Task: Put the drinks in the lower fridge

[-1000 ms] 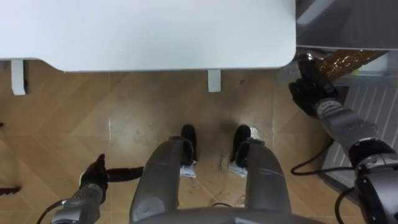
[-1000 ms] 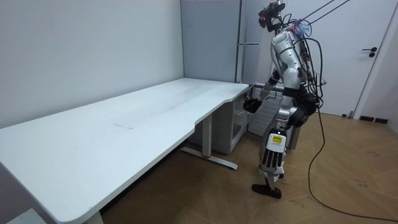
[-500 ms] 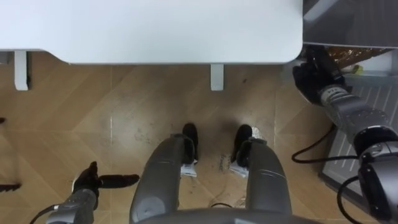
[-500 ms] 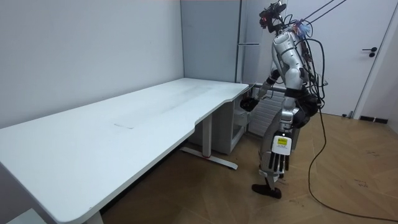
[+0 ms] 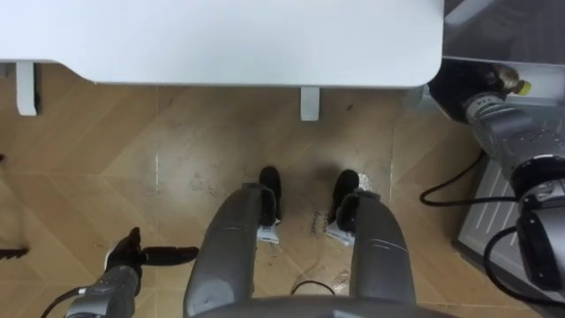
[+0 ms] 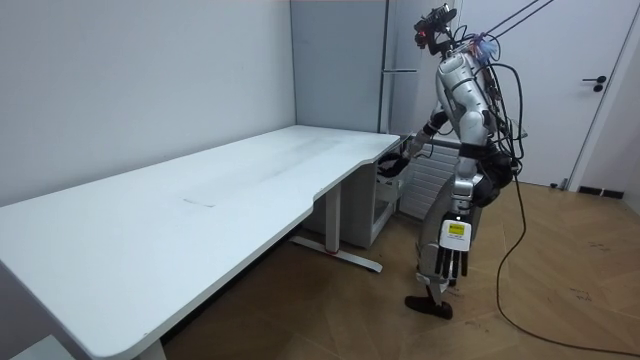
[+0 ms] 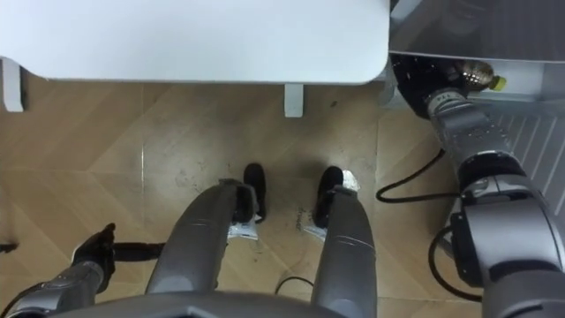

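- The robot stands upright at the right end of the white table (image 5: 221, 35), both feet on the wooden floor (image 5: 106, 177), just short of the table leg (image 5: 308, 103).
- Its right arm reaches to the far right, past the table's corner, into the dark open compartment of the fridge (image 5: 516, 31).
- 1 bottle (image 5: 505, 79) in sight: brownish, shiny, with a small yellow cap (image 5: 523, 87) pointing right. It lies on its side in that compartment, just beside the robot's right wrist.
- Whether wrist and bottle touch, I cannot tell.
- In the room view the right hand (image 6: 393, 166) is held out at the table's corner, above the low open unit. Whether its fingers are curled or straight I cannot tell, and in the eye views they are lost in the dark under the table's edge.
- Left hand (image 5: 131, 257) hangs low at the near left, well away from the table. Its fingers are straight and close together, pointing down, with only the thumb out to the right, and it holds nothing.
- In the room view that same hand hangs by the thigh, fingers pointing down.
- A white door (image 6: 610, 100) stands at the room view's right, behind the robot.
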{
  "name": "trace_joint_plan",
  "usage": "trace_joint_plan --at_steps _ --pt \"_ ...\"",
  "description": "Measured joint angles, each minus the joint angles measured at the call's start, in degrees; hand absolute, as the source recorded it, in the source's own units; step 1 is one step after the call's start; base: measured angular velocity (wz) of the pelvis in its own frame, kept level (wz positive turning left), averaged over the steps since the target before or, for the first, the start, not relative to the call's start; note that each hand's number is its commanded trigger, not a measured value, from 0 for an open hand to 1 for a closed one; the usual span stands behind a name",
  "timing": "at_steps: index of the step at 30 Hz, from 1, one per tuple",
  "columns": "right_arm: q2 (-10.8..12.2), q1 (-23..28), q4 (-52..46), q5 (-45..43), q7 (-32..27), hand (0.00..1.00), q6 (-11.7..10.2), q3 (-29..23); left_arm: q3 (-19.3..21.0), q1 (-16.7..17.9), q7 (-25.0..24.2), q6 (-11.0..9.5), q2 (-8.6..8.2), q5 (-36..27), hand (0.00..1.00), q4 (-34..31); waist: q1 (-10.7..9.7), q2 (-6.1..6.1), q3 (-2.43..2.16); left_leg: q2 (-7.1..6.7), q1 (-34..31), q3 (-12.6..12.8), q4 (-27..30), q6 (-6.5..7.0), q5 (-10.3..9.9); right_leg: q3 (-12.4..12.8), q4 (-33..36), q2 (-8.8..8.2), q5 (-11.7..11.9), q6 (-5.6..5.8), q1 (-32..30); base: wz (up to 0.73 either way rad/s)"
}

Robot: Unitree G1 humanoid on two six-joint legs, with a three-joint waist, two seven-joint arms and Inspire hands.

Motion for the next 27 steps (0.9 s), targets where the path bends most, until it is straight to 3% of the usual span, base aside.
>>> trace_joint_plan --at_steps 18,27 --pt "-0.7 0.5 2.8 -2.2 3.0 0.0 0.0 0.0 0.0 0.1 -0.4 -0.6 0.57 -2.7 0.0 0.0 0.6 0.0 0.01 -0.4 1.8 -0.2 -0.4 0.04 0.0 -0.1 -0.1 -0.45 -0.4 0.07 1.7 0.01" --pt "-0.7 5.1 -0.5 -3.4 7.3 0.0 -2.2 0.4 0.2 0.4 -2.0 -0.7 1.01 -2.6 0.0 0.3 0.9 -0.02 -0.02 0.47 3.8 -0.5 -1.1 -0.2 -0.1 -0.9 -2.4 0.52 0.2 -0.14 4.5 -0.01"
